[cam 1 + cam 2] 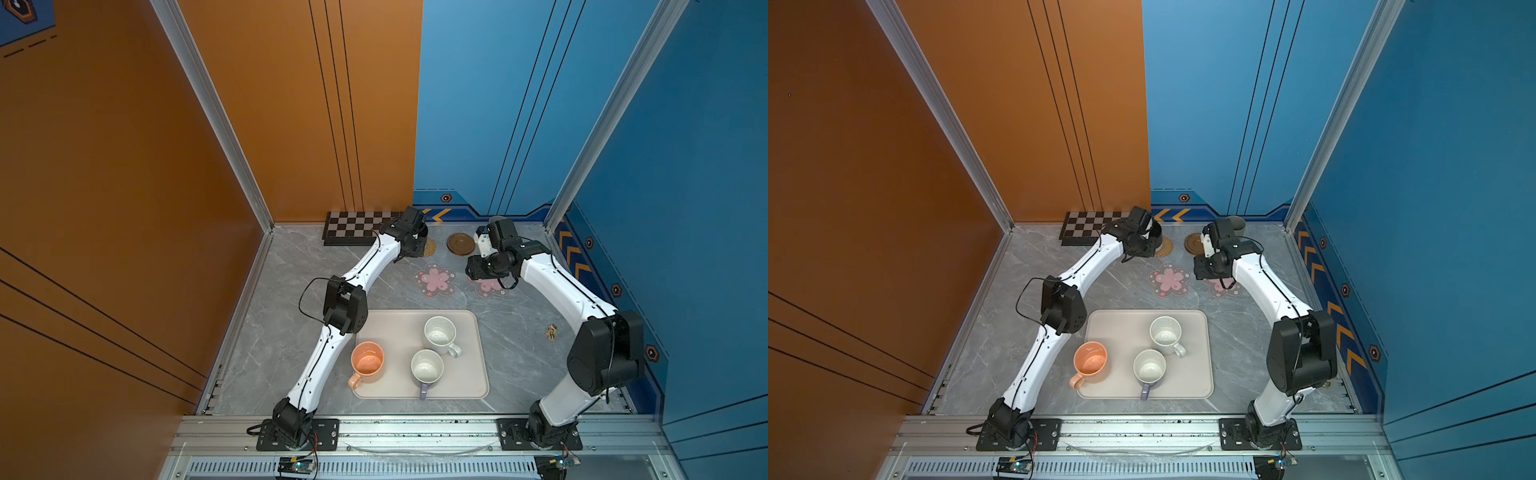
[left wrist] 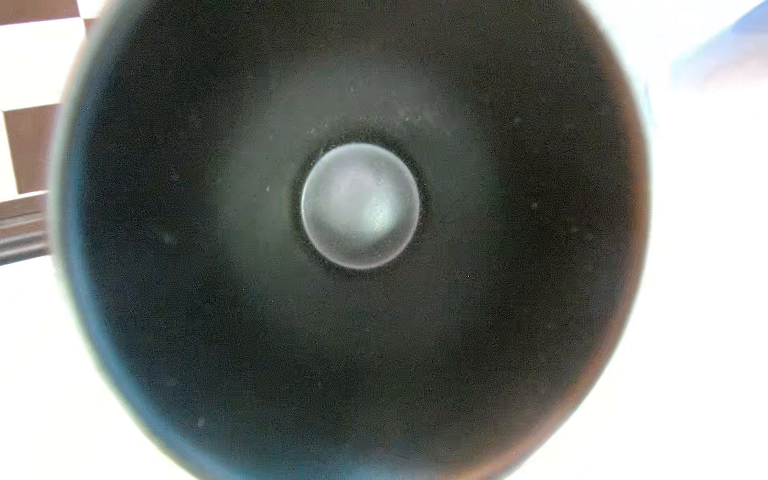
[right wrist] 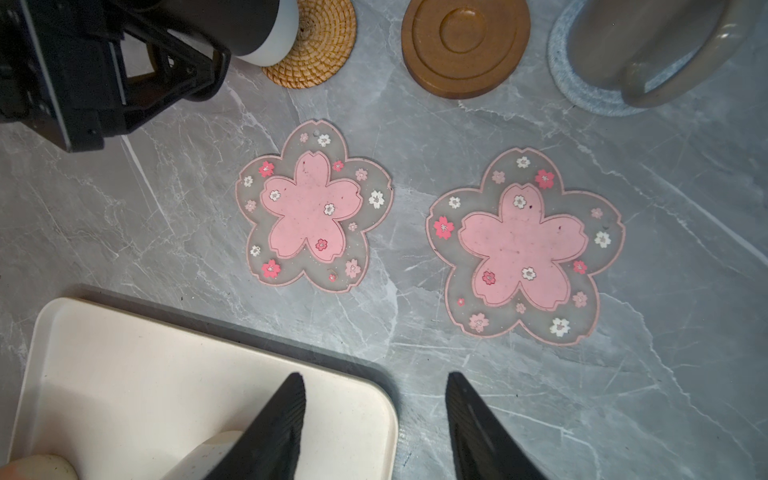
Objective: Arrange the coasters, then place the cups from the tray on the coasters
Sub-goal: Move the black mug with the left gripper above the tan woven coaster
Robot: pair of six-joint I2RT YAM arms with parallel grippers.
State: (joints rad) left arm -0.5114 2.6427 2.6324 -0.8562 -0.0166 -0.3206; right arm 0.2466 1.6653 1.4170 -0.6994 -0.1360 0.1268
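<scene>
Your left hand (image 3: 195, 62) is at the back of the desk (image 1: 291, 291), beside the chessboard (image 1: 353, 232) and right at the black mug (image 2: 360, 205). The mug's pale base is over the rattan coaster (image 3: 324, 50). The left wrist camera looks straight down into the mug and the fingers are hidden, so you cannot tell whether that hand is clamped on the mug or loose. Your right hand (image 3: 375, 376) hangs empty with its fingers spread, above the desk by the far right corner of the tray (image 3: 104, 353). The dark wooden coaster (image 3: 465, 45) lies bare just beside the rattan one. Next along, the tall grey mug (image 3: 648, 41) stands on the grey-blue coaster (image 3: 582, 95). The left pink blossom coaster (image 3: 309, 208) and the right pink blossom coaster (image 3: 523, 249) lie bare, side by side but apart, between that back row and the tray. Three mugs stand upright in the tray: the peach mug (image 1: 367, 361) at its left edge, the white speckled mug (image 1: 439, 334) toward the far right, and the lavender mug (image 1: 427, 366) near the front, with its handle pointing at the front rim.
</scene>
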